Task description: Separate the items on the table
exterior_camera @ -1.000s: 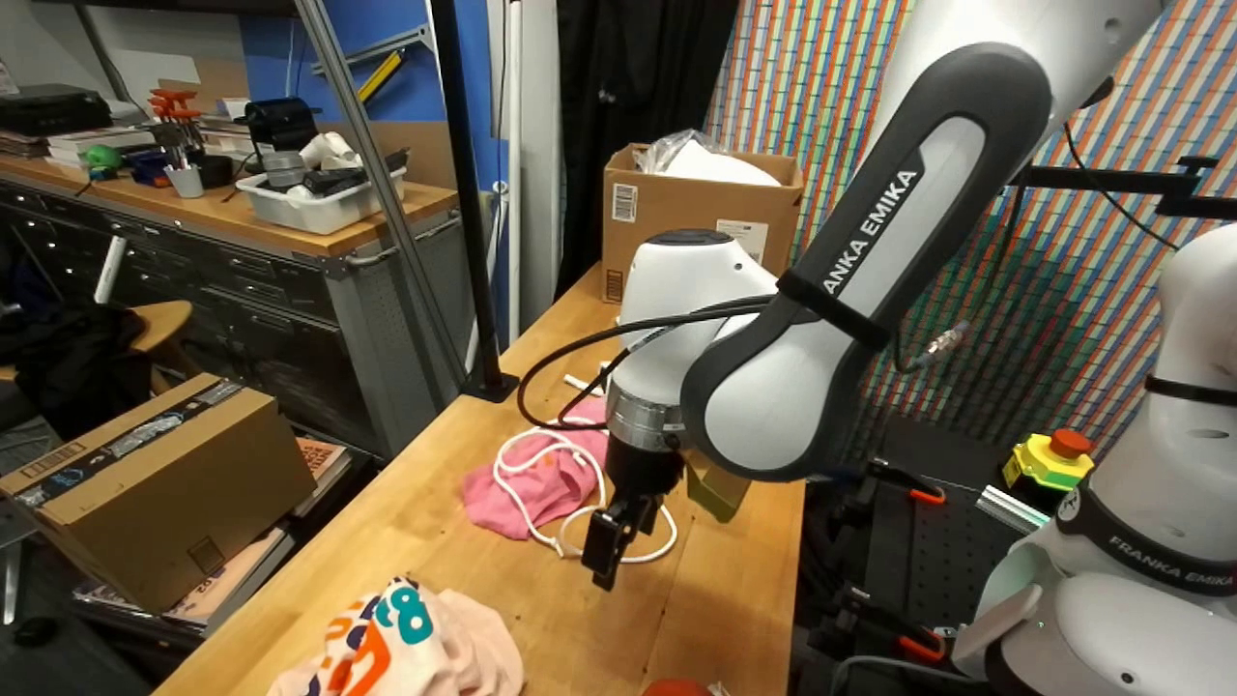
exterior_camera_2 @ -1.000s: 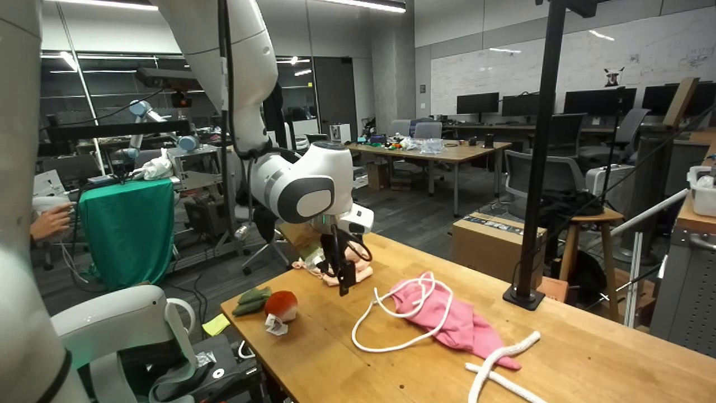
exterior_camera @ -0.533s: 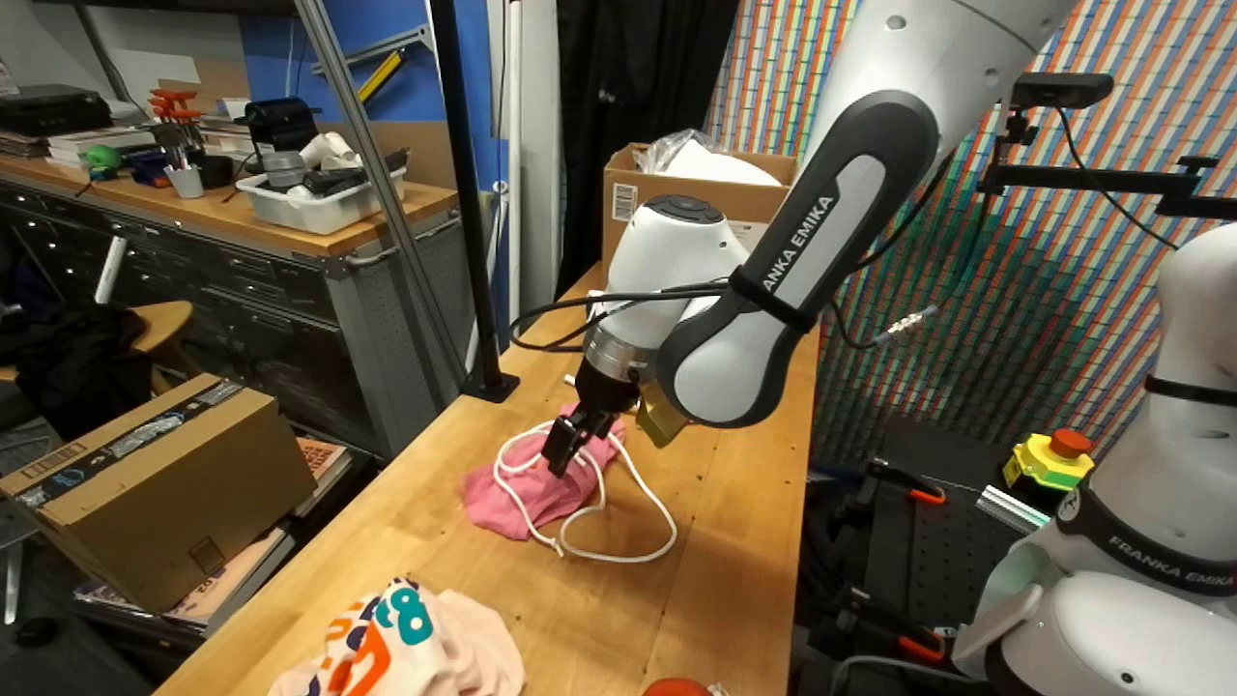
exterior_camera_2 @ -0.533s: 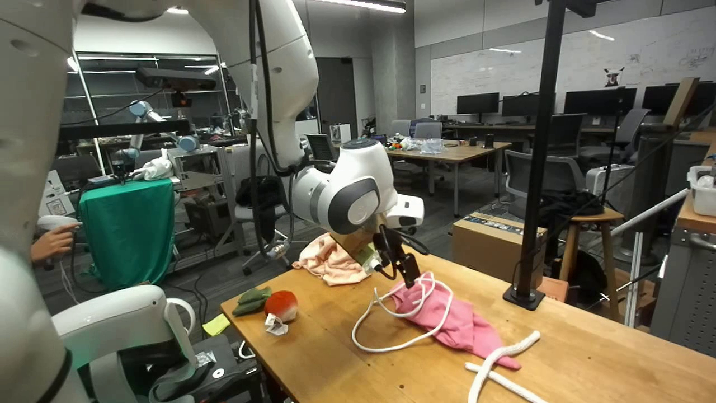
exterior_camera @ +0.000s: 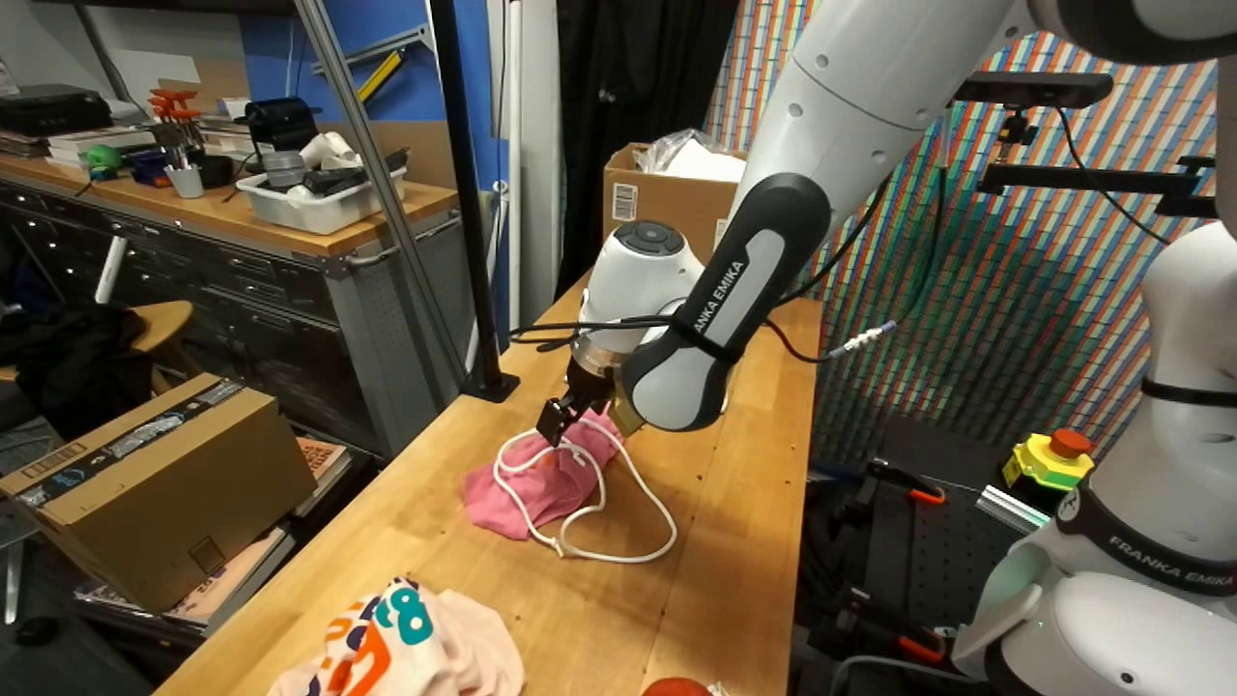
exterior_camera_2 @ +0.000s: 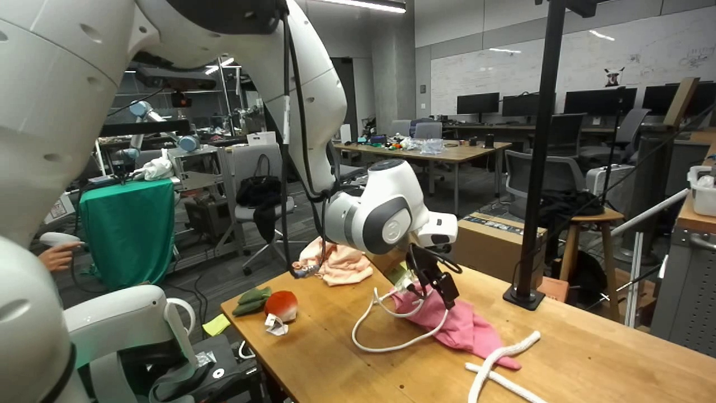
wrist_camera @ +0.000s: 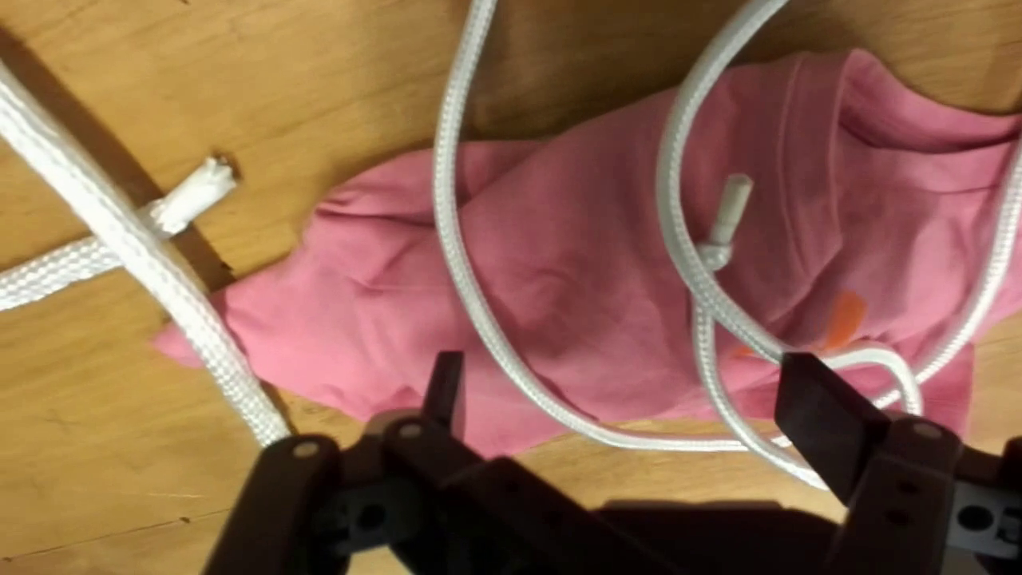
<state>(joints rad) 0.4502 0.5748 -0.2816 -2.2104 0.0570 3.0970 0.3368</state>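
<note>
A pink cloth (wrist_camera: 575,239) lies crumpled on the table, and it shows in both exterior views (exterior_camera: 536,498) (exterior_camera_2: 467,330). A thin white cord (wrist_camera: 444,184) loops over it and onto the wood (exterior_camera_2: 380,350). A thicker white rope (wrist_camera: 176,291) crosses the cloth's narrow end (exterior_camera_2: 506,351). My gripper (wrist_camera: 627,391) is open and empty above the cloth and cord, and it shows in both exterior views (exterior_camera: 556,425) (exterior_camera_2: 448,291). A peach printed cloth (exterior_camera: 464,638), a red-and-white plush item (exterior_camera_2: 281,305) and green items (exterior_camera_2: 251,300) lie apart towards the table's other end.
A black post (exterior_camera_2: 537,168) stands at the table edge near the pink cloth. A large cardboard box (exterior_camera: 667,198) stands at one end of the table (exterior_camera: 734,541). Another cardboard box (exterior_camera: 164,493) is beside the table, lower than its top.
My gripper has moved from bare wood between the two cloths to above the pink cloth and cord. The cloths, cord and plush items have not visibly moved.
</note>
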